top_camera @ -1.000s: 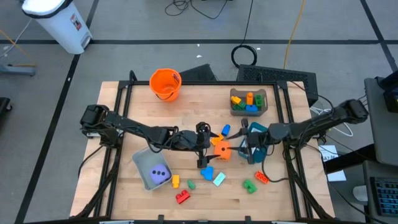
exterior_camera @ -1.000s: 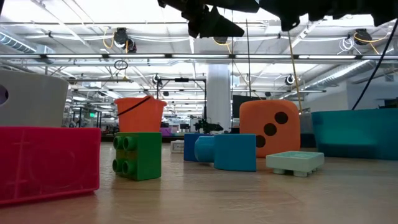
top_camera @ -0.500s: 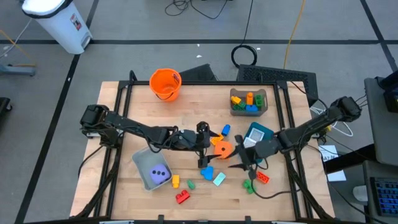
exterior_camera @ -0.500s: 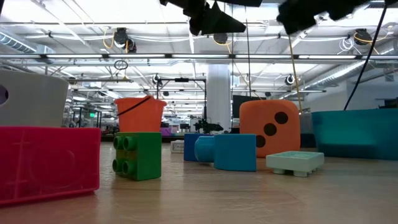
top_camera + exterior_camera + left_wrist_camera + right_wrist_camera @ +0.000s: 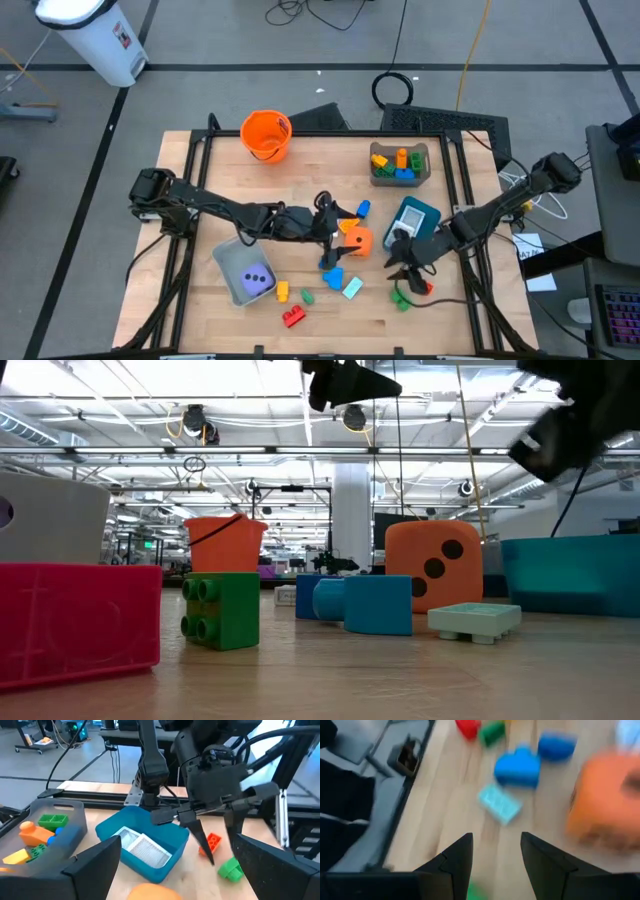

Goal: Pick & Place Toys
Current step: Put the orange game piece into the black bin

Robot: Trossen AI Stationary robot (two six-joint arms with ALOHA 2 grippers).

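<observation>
The orange die sits near the table's middle, just beside the left gripper, whose fingers stand wide apart and empty with the die's top edge between them in the left wrist view. A small red-orange block and a green block lie right below the right gripper — its fingers are parted and hold nothing, the green block showing in the gap. A blue block and a pale teal block lie between the two grippers' reach. The teal bin sits just behind the right gripper.
</observation>
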